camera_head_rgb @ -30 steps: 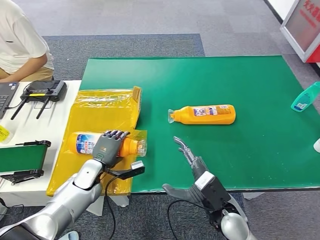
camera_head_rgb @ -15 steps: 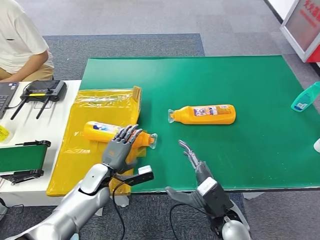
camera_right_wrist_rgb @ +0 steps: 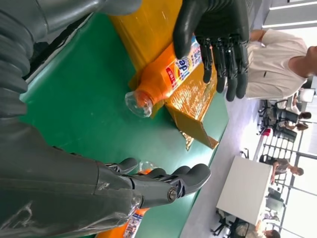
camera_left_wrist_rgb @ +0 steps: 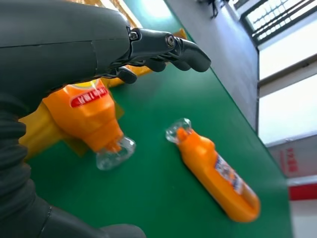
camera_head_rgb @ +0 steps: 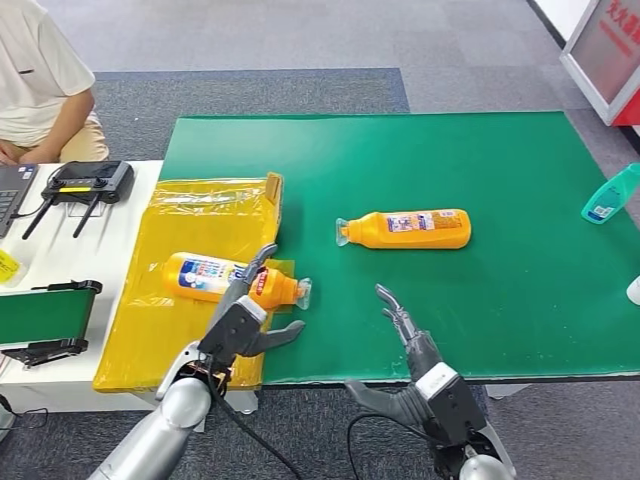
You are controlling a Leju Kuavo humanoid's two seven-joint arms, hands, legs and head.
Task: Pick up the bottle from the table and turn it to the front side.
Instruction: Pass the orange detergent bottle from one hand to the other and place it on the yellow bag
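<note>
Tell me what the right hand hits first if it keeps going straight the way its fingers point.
Probably the orange bottle lying on the green mat. The right hand points up-table over bare mat toward its neck end, though depth is unclear and it might pass beside it.

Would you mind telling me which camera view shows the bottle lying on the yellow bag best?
The head view: the bottle lies there whole, label up, cap toward the green mat. The left wrist view shows its neck and clear cap; the right wrist view shows it partly behind the left hand.

Office (carpet floor (camera_head_rgb: 249,40), desks (camera_right_wrist_rgb: 244,191), laptop (camera_head_rgb: 13,190)).
</note>
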